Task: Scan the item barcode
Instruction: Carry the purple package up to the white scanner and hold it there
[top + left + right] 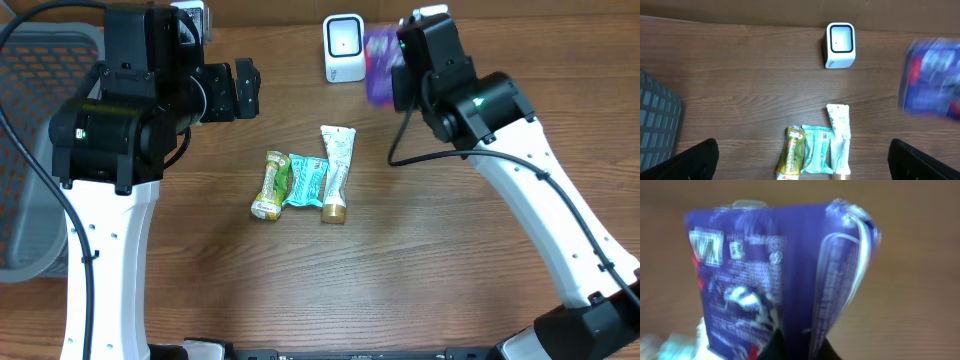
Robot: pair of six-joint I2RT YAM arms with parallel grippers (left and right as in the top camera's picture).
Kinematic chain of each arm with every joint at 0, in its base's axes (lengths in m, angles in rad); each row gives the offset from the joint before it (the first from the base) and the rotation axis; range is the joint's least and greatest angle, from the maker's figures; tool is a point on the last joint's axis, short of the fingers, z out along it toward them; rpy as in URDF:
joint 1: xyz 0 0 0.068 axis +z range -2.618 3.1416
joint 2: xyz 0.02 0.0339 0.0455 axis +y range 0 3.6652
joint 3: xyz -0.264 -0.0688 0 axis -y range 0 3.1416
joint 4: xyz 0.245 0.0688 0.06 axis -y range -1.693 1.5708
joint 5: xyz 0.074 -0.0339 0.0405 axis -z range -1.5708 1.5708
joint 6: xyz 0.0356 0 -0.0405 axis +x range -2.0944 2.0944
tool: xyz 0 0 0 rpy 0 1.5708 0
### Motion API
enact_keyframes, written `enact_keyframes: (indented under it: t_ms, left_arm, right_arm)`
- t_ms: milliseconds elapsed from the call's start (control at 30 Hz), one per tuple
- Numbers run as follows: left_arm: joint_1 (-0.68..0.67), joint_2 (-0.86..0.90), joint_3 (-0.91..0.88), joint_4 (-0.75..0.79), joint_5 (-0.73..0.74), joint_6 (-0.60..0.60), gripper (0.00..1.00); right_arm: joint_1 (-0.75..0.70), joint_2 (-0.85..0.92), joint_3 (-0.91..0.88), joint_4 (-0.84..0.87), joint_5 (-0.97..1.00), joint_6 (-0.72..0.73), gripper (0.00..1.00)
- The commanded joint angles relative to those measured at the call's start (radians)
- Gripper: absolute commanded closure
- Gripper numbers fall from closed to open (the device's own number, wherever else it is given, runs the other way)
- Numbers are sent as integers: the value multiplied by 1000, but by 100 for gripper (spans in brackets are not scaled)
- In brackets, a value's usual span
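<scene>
Filling the right wrist view, one purple packet [780, 280] stands broad side to the lens, its printed back and a folded side seam both blurred. A pale printed panel sits near its upper left corner, too smeared to read. The right gripper [797, 347] pinches the packet's lower edge, its two dark fingers drawn narrow around the film.

From overhead, the same packet [380, 62] hangs at the end of the right arm, just to the right of the single white scanner [344, 48], which stands near the far edge of the wooden table [450, 280]. The left wrist view shows the scanner's window [840, 39] tilted up toward that camera and the packet [932, 77] as a blur to its right, with a strip of bare wood between them.

Three more items lie side by side at mid-table, touching or nearly so: one yellow-green pouch [272, 185] on the left, one teal packet [306, 180] in the middle, and one white tube [337, 170] on the right, its gold cap pointing toward the near edge.

The left gripper [240, 90] hovers above the table to the left of the scanner, holding nothing. Its two fingers [697, 160] sit at the lower corners of the left wrist view, spread wide.

One grey slatted basket [30, 150] sits at the table's left edge.
</scene>
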Motion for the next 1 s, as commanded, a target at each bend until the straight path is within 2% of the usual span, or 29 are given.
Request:
enact_keyframes:
  t_ms: [0,33,133,233,333,367,600,667,967]
  left_arm:
    - [4,3,-3,0,-7,11,1]
    - [4,3,-3,0,-7,11,0]
    - [4,3,-3,0,-7,11,0]
    - [4,3,-3,0,-7,11,0]
    - [4,3,-3,0,-7,11,0]
    - [4,3,-3,0,-7,11,0]
    - [4,3,-3,0,-7,11,0]
    - [4,3,-3,0,-7,11,0]
    - [4,3,-3,0,-7,11,1]
  right_arm:
    - [69,29,18,297,476,-342,96]
    - [80,55,18,454,479,-580,96]
    - [82,125,18,731,479,-943,96]
    - [79,228,18,1019,474,-1378,96]
    - [76,321,18,1193,433,-1579,96]
    - [71,362,18,1225,397,-1621,96]
    - [26,517,18,1290,249,-1630,96]
    - [8,567,18,1334,218,-1725,96]
    - [0,605,16,1335,117,-1693,96]
